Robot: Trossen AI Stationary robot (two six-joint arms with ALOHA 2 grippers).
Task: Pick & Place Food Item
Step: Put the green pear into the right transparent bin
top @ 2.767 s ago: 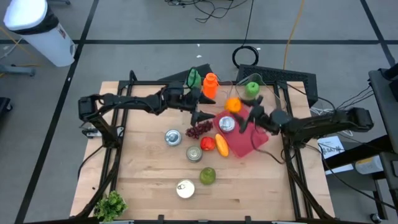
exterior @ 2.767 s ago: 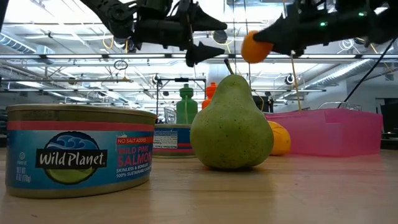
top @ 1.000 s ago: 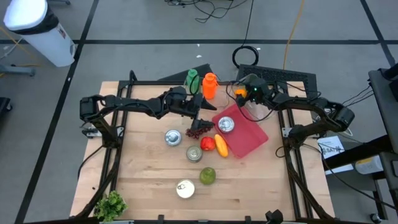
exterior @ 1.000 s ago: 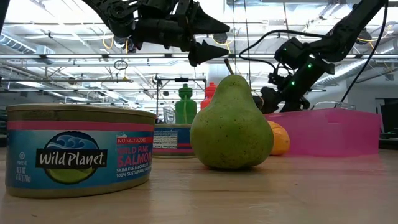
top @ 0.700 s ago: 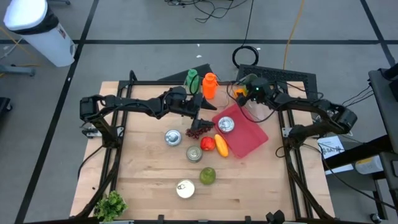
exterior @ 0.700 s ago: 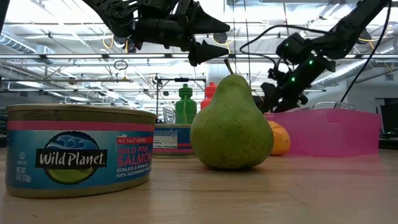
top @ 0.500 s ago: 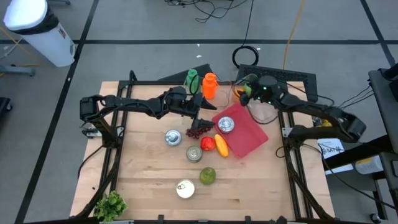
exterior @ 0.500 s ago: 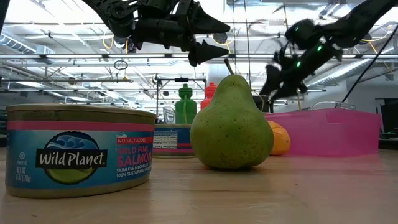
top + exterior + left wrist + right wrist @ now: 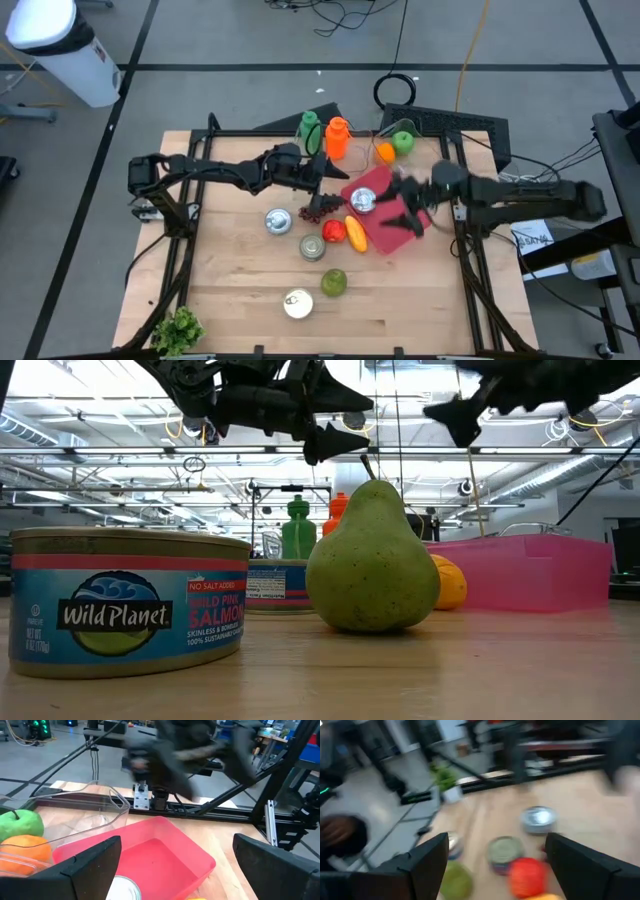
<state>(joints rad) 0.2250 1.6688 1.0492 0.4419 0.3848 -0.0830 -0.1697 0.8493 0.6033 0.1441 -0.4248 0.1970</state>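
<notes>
Both grippers empty, orange set down

Right gripper (image 9: 408, 212) hovers over the pink tray (image 9: 412, 228), jaws wide; left gripper (image 9: 335, 174) likewise wide (above the grapes). Orange (image 9: 385, 152) sits beside the green apple (image 9: 403, 142). Can (image 9: 125, 603) reads "Wild Planet".

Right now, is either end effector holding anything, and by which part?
Nothing is held. The left end effector and the right end effector are both open and empty above the table.

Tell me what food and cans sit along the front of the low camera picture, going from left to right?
Salmon can → smaller can farther back → green pear → orange fruit peeking out behind the pear → pink bin.
</notes>
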